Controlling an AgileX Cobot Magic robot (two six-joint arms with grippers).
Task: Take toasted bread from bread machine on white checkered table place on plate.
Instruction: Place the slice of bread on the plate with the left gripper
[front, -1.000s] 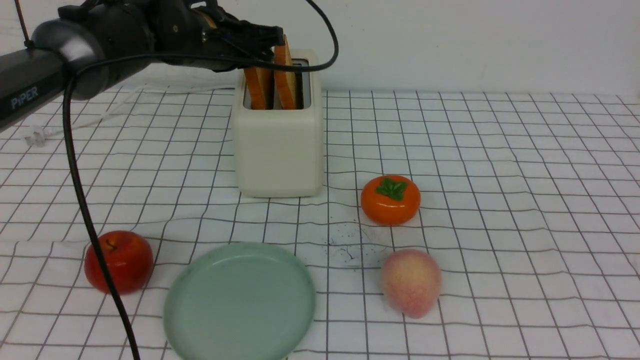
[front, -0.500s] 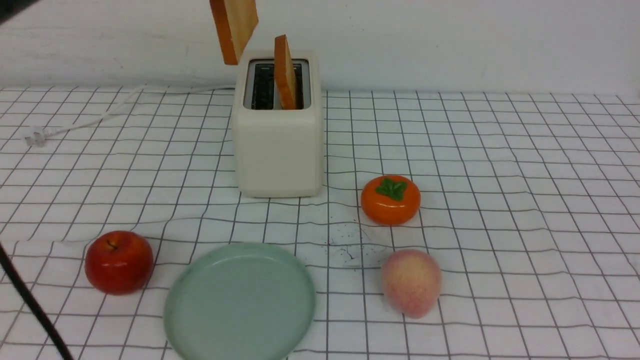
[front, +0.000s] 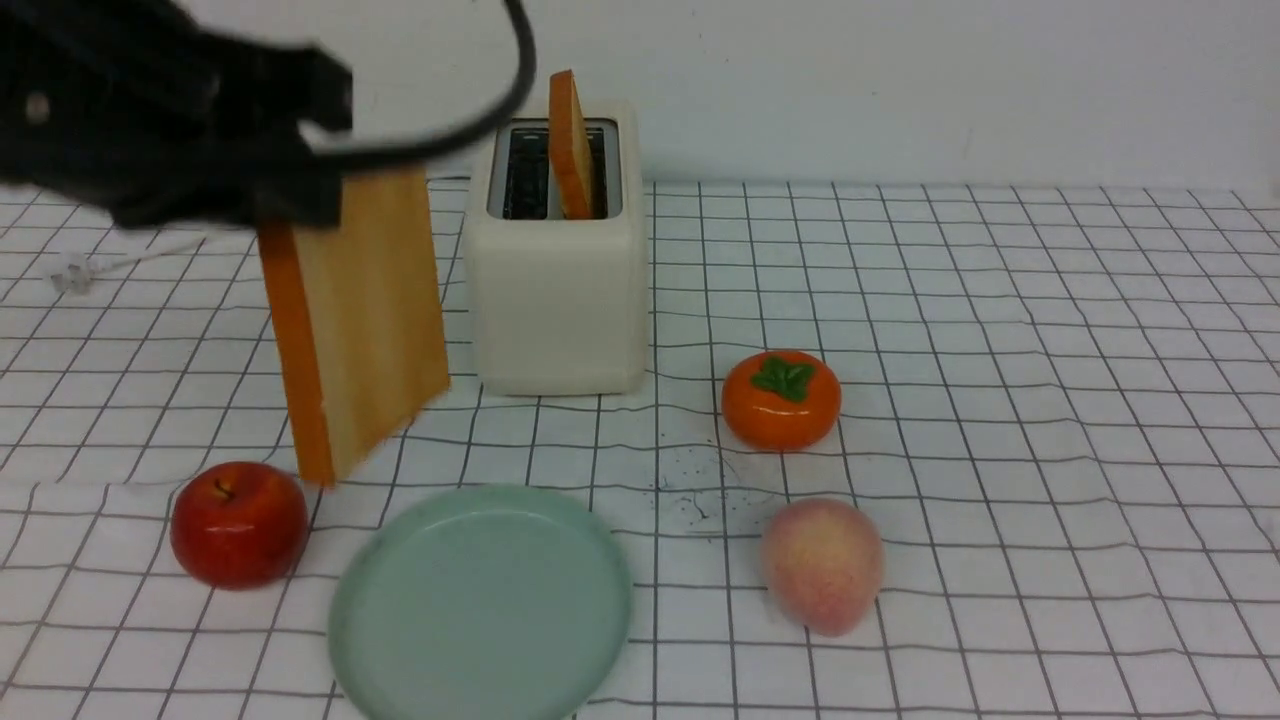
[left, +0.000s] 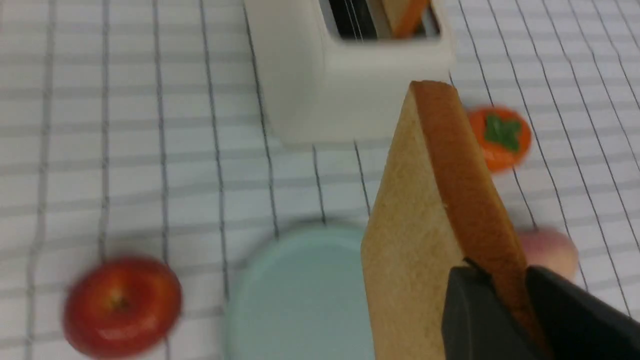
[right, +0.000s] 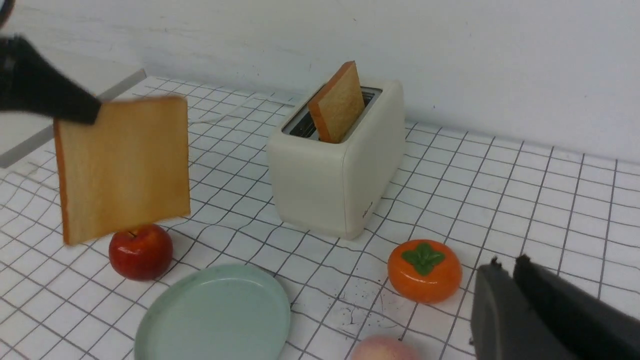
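My left gripper (front: 300, 190) is shut on one slice of toasted bread (front: 360, 320), which hangs upright in the air left of the bread machine (front: 555, 290) and above the far left edge of the plate (front: 480, 605). In the left wrist view the fingers pinch the slice's crust edge (left: 470, 200) over the plate (left: 300, 295). The second slice (front: 570, 145) stands in the bread machine's right slot; the left slot is empty. My right gripper (right: 505, 265) is shut and empty, and shows only in its own wrist view, above the white checkered table (front: 1000, 350).
A red apple (front: 237, 522) lies left of the plate. An orange persimmon (front: 781, 398) and a pink peach (front: 822, 565) lie to the plate's right. The toaster's white cord and plug (front: 75, 268) lie at the far left. A wall stands behind the toaster.
My left gripper lifted one slice out of the toaster's left slot, carried it up, then down and toward the plate. The other slice stayed in its slot.
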